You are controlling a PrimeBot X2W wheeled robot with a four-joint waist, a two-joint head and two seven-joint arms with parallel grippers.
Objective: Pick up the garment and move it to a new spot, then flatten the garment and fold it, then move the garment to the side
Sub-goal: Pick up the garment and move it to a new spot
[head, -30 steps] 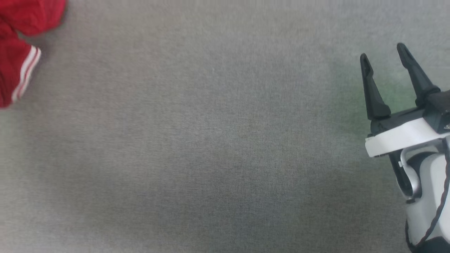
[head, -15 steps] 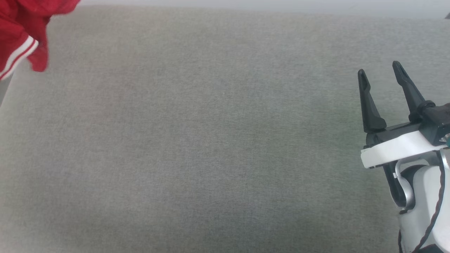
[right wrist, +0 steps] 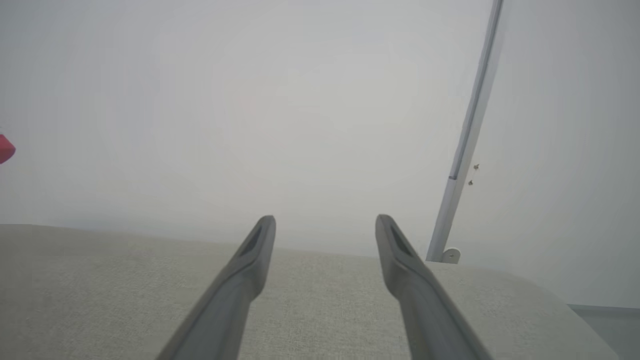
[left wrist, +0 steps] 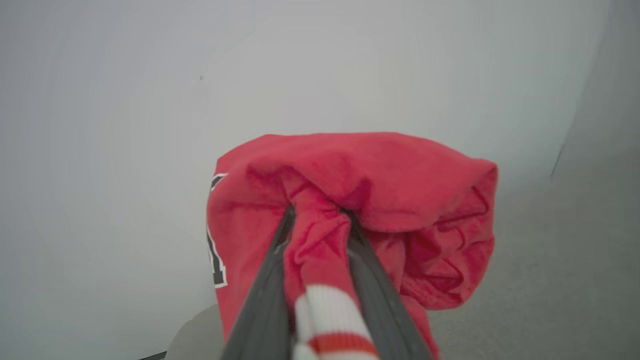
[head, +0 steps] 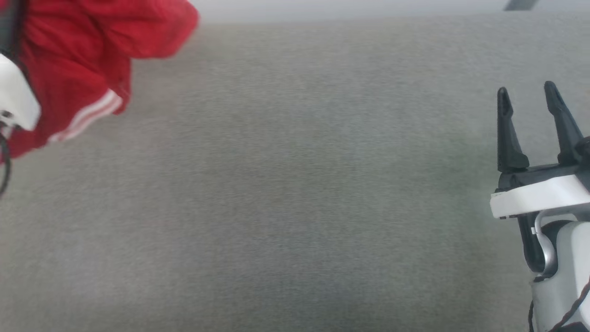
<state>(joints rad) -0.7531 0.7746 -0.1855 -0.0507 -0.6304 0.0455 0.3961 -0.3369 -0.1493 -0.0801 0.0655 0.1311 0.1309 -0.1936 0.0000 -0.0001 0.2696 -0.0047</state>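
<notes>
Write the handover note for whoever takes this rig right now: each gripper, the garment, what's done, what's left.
Left gripper: shut on the garment, with a bunch of red fabric and a white striped sleeve pinched between its fingers.
Right gripper: open and empty, over the right side of the grey fabric surface.
Garment: crumpled and hanging from the left gripper at the head view's upper left. It looks lifted off the surface.
Done: pick-up.
Left: set it down at a new spot, flatten it, fold it, move it to the side.
</notes>
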